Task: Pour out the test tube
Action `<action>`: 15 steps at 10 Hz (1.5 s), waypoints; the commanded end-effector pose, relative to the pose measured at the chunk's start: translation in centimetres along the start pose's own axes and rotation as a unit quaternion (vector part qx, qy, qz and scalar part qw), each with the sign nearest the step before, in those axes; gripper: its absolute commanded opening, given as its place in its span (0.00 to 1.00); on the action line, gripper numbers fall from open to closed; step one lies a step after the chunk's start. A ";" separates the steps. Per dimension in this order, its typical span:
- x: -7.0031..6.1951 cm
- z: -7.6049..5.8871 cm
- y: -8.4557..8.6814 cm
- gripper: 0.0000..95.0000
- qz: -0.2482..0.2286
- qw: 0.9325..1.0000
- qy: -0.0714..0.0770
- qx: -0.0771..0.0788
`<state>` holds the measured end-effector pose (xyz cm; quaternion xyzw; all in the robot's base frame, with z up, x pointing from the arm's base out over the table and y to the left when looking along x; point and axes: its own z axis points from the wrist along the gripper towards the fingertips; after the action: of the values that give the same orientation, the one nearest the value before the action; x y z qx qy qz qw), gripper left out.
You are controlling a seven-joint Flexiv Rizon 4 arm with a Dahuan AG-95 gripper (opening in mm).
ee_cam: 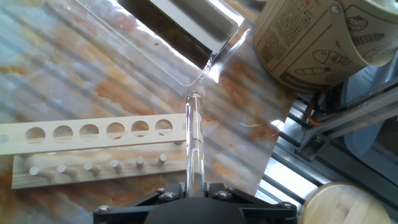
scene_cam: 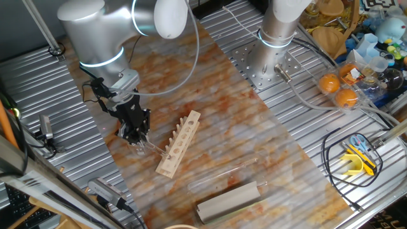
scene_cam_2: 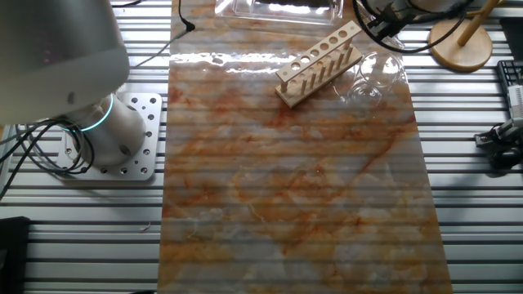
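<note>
The tool (ee_cam: 194,186) pinches the test tube (ee_cam: 194,140) near its open end, holding its tip at the end of the wooden rack (ee_cam: 93,152), seemingly lining it up with a hole.

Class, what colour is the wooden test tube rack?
Pale, light wood; the hand view shows it best.

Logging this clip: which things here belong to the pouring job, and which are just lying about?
Job:
test tube, held between the jaws
gripper
wooden rack

Lying about:
beaker
clear tray
oranges
paper cup
scissors
</note>
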<state>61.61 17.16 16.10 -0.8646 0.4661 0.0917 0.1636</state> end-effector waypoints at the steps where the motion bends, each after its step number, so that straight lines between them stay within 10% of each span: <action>1: 0.1 0.2 0.0 0.00 -0.001 1.000 -0.002 0.002; 15: 0.1 0.3 0.1 0.00 0.031 0.999 -0.019 0.009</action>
<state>61.59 17.16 15.89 -0.8459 0.4915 0.1088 0.1764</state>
